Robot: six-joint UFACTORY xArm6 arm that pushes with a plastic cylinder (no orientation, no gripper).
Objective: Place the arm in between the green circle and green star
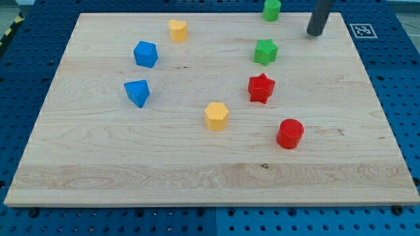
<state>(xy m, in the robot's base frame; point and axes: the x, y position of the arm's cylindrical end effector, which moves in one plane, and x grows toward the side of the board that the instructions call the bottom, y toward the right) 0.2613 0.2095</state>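
The green circle (272, 10) stands at the board's top edge, right of centre. The green star (266, 52) lies just below it, a short gap apart. My tip (315, 33) is the lower end of a dark rod at the view's top right. It sits to the right of both green blocks, level with the gap between them, touching neither.
A red star (261, 88) lies below the green star and a red circle (290, 134) lower right. A yellow hexagon (216, 116) is near the centre, another yellow block (178, 30) top left. Two blue blocks (146, 54) (138, 92) sit at the left. The wooden board (98, 164) lies on a blue pegboard.
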